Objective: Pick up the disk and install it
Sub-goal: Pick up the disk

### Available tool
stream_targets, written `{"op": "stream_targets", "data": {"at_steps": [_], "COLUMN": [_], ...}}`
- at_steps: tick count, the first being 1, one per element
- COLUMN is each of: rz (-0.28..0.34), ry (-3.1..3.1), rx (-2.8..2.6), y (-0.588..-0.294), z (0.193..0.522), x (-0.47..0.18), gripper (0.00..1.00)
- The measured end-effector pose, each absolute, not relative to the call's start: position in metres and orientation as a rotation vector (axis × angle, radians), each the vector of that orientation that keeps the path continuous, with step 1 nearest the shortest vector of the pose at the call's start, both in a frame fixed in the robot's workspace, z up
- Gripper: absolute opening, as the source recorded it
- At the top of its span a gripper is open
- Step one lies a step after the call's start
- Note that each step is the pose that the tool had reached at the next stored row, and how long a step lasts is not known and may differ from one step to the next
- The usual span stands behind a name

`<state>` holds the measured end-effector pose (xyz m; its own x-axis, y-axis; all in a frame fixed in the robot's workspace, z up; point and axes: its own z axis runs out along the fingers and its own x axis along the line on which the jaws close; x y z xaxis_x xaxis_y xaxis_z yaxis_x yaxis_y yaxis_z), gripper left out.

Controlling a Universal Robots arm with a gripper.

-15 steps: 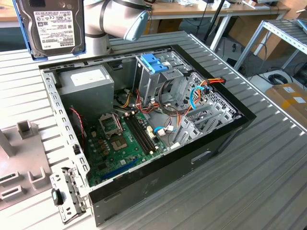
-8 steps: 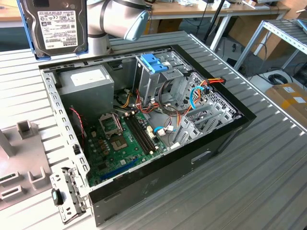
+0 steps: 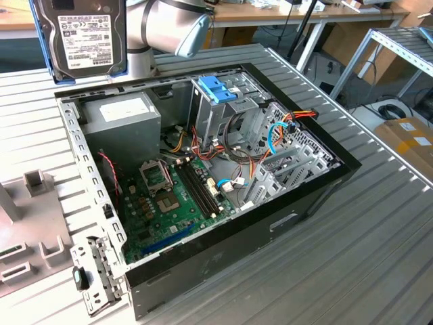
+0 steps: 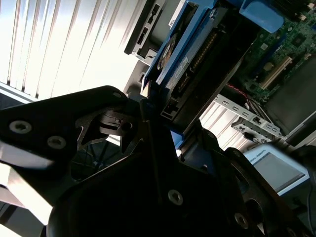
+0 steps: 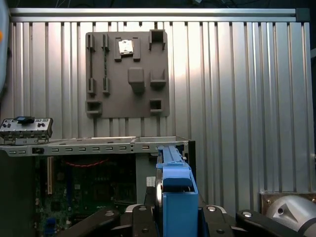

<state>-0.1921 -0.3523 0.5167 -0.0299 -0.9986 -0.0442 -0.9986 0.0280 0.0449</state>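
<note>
Above case: disk clamped in claw.

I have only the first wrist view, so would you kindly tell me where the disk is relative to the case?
Observer: In the exterior view the disk hangs upright in the air, above the case at the corner by the power supply, not inside it.
Operator: Thank you. Which way does its label face?
Observer: The white label faces the exterior camera.
Operator: And where is the cage, if I may ask?
Observer: The cage stands inside the case at its far side, to the exterior view's right of the power supply, with its blue handle on top.
</note>
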Motion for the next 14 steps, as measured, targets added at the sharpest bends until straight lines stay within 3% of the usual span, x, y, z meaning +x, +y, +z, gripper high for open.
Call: {"op": "stream_targets", "data": {"at_steps": [14], "rz": [0.099], "ry": [2.252], "rx": [-2.188], "y": [-0.352], "z": [0.517], "x": [-0.177], "gripper": [0.37]}}
